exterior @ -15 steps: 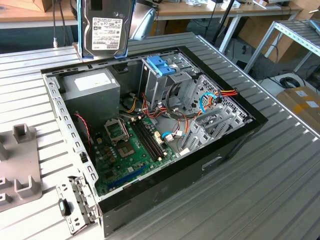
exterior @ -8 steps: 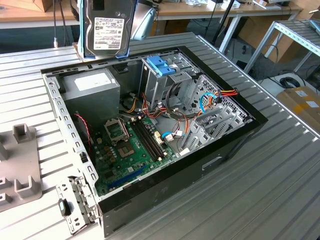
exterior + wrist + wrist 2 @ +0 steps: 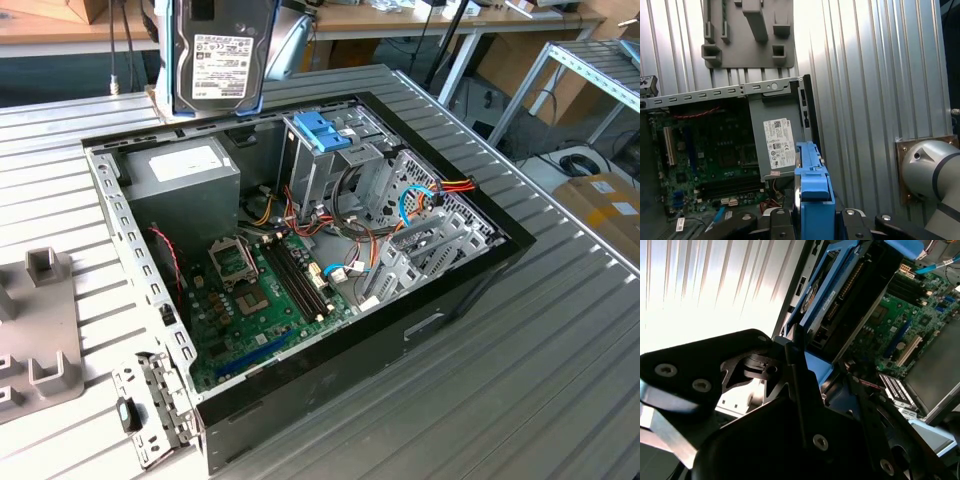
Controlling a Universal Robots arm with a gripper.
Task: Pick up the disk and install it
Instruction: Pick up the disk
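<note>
The disk (image 3: pixel 218 55) hangs upright above the far edge of the open computer case (image 3: pixel 470 290), toward the exterior view's left, with its label facing the camera. The gripper (image 3: pixel 812 217) is clamped on its blue frame. The pick-up looks done and the install does not, as the disk sits in no bay. The exterior view gives the label face and the blue-latched cage (image 3: pixel 322 135). The first wrist view gives the disk edge-on between the fingers (image 3: pixel 865 230), to the right of the motherboard (image 3: pixel 710 150).
</note>
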